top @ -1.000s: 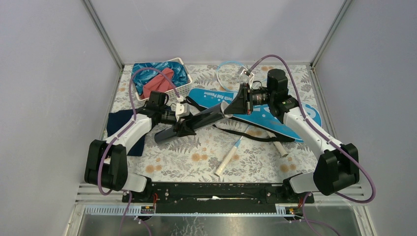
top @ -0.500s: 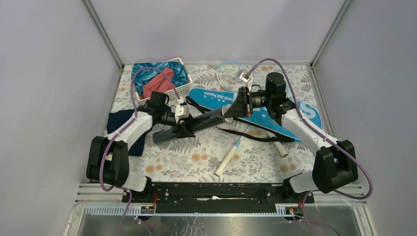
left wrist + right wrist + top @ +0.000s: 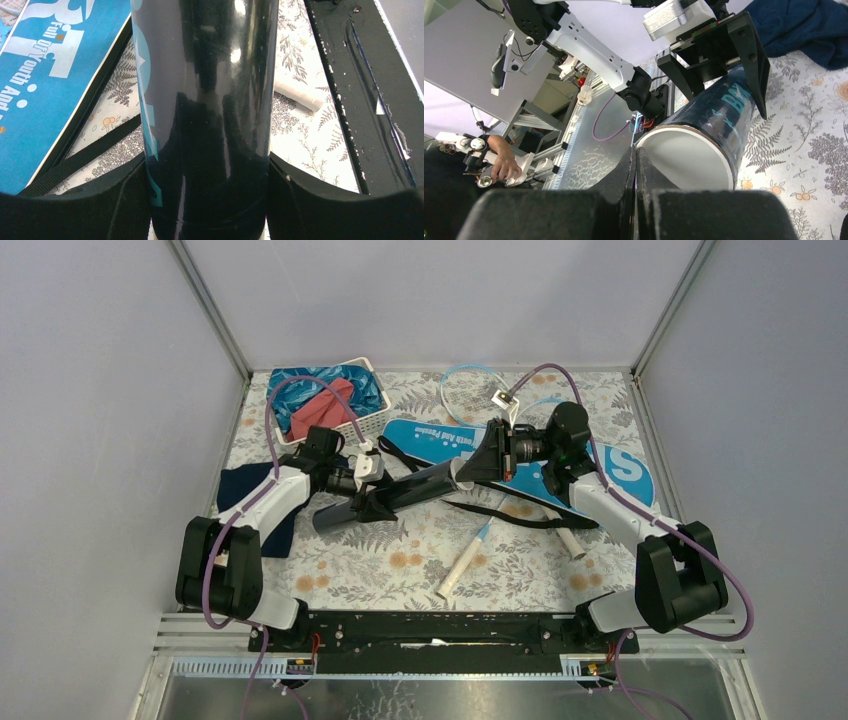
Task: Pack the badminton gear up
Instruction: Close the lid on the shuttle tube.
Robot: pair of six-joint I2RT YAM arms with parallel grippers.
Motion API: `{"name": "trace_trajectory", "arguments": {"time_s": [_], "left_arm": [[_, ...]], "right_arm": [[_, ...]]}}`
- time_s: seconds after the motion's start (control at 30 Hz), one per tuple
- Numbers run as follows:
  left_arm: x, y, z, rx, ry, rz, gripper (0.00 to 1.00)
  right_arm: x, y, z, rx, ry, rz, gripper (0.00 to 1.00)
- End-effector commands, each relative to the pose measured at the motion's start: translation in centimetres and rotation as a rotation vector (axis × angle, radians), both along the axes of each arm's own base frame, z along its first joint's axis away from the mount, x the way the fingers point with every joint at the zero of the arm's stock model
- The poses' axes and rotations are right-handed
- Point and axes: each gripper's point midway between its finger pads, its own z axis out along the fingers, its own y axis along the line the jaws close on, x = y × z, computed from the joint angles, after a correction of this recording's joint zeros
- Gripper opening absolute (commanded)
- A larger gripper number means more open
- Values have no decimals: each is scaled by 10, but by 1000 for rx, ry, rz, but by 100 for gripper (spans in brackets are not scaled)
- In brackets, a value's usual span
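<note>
A long black tube (image 3: 400, 489) is held off the table at a slant, my left gripper (image 3: 372, 498) shut around its lower half. In the left wrist view the tube (image 3: 210, 100) fills the gap between both pads. My right gripper (image 3: 463, 470) is shut, with nothing between its fingers, and its tips sit at the rim of the tube's white-capped end (image 3: 689, 160). The blue bag (image 3: 620, 472) lies flat behind. Two light-blue racket heads lie at the back. Two white handles (image 3: 458, 570) (image 3: 570, 540) lie in front.
A white basket (image 3: 372, 424) with blue and red cloths stands at the back left. A navy cloth (image 3: 243, 490) lies under the left arm. The bag's black strap (image 3: 520, 519) trails across the patterned table. Grey walls close in both sides.
The right arm's wrist has shifted right and lower while its shut tips stay at the tube's capped end. The tube's upper end has edged slightly towards me. The left arm has barely moved.
</note>
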Motion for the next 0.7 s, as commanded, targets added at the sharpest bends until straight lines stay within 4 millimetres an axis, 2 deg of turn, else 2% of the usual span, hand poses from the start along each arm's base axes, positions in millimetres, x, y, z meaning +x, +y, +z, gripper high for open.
{"name": "trace_trajectory", "arguments": {"time_s": [0.0, 0.3, 0.43, 0.67], "left_arm": [[0, -11, 28, -102, -65, -68, 0], [1, -14, 43, -107, -86, -71, 0], [1, -16, 42, -108, -90, -80, 0], [0, -17, 39, -113, -100, -89, 0]], "right_arm": [[4, 2, 22, 78, -88, -37, 0], [2, 10, 17, 92, -48, -27, 0], [-3, 17, 20, 94, -47, 3, 0], [-5, 17, 21, 98, -49, 20, 0]]}}
